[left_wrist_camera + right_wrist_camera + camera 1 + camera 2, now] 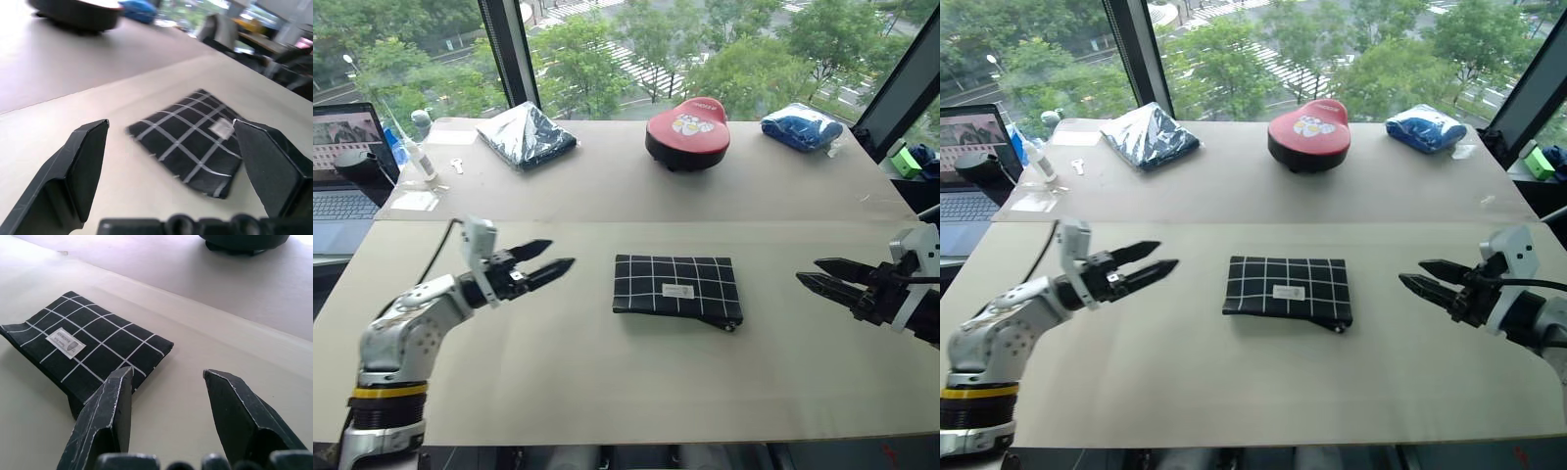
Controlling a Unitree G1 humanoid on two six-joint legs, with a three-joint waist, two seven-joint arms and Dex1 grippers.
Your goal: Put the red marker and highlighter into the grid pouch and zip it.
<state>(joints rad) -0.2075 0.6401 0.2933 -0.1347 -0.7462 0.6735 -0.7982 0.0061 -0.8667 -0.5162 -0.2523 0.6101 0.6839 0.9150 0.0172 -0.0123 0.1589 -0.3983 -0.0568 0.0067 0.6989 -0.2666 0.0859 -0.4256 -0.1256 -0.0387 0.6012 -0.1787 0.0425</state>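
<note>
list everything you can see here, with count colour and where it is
grid pouch: one, black with white grid lines and a small white label, flat on the near table, between the two grippers
red case: one, red top with a printed picture and a dark base, far table, middle
dark bag: one, navy in clear wrap, far table, left of the red case
blue bag: one, blue in clear wrap, far table, right end
laptop: one, open, screen lit, at the far left edge
tables: two, beige, set end to end
left gripper: one, black fingers, open, holding nothing, left of the pouch
right gripper: one, black fingers, open, holding nothing, right of the pouch
</note>
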